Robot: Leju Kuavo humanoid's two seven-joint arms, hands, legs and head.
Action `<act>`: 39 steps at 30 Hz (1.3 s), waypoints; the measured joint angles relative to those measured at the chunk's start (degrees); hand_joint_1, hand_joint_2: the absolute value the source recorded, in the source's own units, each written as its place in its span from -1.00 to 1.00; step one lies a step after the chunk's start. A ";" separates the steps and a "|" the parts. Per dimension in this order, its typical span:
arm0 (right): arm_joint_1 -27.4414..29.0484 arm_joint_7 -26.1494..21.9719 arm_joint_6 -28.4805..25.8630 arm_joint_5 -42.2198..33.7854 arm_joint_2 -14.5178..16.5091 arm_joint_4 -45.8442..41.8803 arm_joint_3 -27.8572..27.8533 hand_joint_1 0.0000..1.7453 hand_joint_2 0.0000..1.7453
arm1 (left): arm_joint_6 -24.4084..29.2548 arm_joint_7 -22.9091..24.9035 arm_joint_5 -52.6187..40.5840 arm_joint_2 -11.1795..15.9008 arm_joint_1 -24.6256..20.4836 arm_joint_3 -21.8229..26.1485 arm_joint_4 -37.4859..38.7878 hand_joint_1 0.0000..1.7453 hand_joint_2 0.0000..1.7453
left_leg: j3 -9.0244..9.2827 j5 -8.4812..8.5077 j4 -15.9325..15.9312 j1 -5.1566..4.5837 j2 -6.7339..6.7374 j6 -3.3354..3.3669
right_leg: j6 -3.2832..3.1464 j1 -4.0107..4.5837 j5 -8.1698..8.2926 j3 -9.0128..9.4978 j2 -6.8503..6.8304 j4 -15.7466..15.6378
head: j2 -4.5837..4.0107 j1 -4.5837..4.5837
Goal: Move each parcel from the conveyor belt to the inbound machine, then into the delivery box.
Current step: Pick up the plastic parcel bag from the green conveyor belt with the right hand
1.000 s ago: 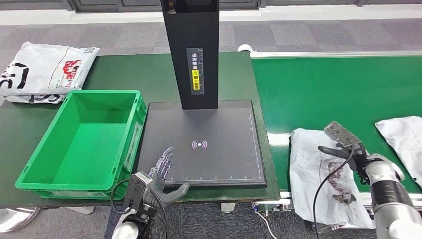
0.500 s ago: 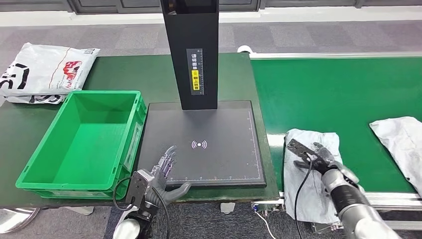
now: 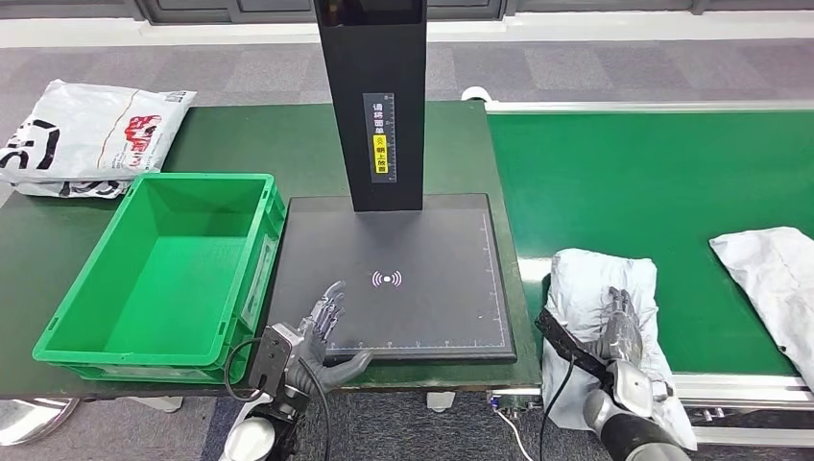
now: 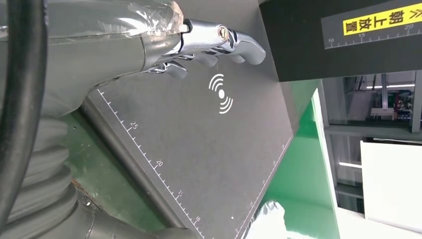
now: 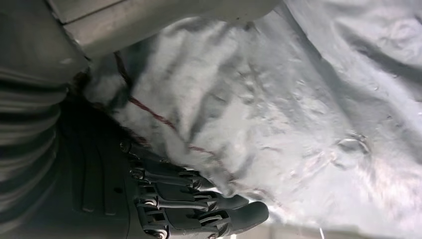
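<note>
**Parcel touched at the near edge of the belt**

The right robot hand is laid on a crumpled white parcel, its fingers open on the plastic wrap, and the parcel is not yet held. The parcel is seen at the near left corner of the green conveyor belt, partly hanging over the near edge. A second white parcel is found further right on the belt. The left robot hand is held open and empty, fingers spread, over the near edge of the black inbound machine. The green delivery box is placed just left of the machine on the counter, with a white bag at the far left.
</note>
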 joint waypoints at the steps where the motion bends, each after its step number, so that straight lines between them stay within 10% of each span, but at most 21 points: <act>1: 0.61 -0.25 -2.76 0.66 -0.21 0.39 0.93 -1.00 1.00 | 0.00 -0.19 0.03 -0.01 -0.08 -0.03 0.32 -1.00 1.00 | -0.03 0.00 0.00 0.00 0.00 0.00 | 0.00 0.00 -0.01 -0.02 0.00 0.00 | 0.00 0.00; 10: 2.88 -0.74 -12.74 2.06 -1.85 2.33 5.29 -0.96 1.00 | -0.01 -0.84 0.09 -0.19 -0.47 -0.09 2.37 -1.00 1.00 | -0.13 0.00 -0.01 -0.05 0.02 0.00 | 0.01 -0.04 -0.01 -0.12 0.02 0.00 | 0.00 0.00; 14: 3.09 -0.60 -13.06 2.42 -2.11 2.60 5.77 1.00 1.00 | 0.01 -0.85 0.09 -0.29 -0.54 -0.11 2.85 -1.00 1.00 | -0.13 0.00 -0.01 -0.06 0.02 0.01 | 0.01 -0.04 0.00 -0.12 0.02 0.00 | 0.00 0.00; 33: 2.04 -7.46 -12.83 -8.69 -5.73 2.32 4.19 1.00 1.00 | -1.04 -0.75 0.67 0.16 -0.52 -0.84 2.06 -1.00 1.00 | -0.21 0.01 -0.01 -0.13 -0.07 0.02 | 0.03 -0.10 0.01 -0.10 -0.09 0.01 | 0.00 0.00; 39: 0.75 -14.70 -3.32 -19.95 -6.28 -0.61 -2.01 1.00 1.00 | -0.81 -0.38 1.21 0.95 0.55 -0.84 -0.23 -1.00 1.00 | -0.27 0.01 -0.01 -0.15 -0.10 0.03 | 0.04 -0.12 0.03 -0.13 -0.11 0.01 | 0.00 0.00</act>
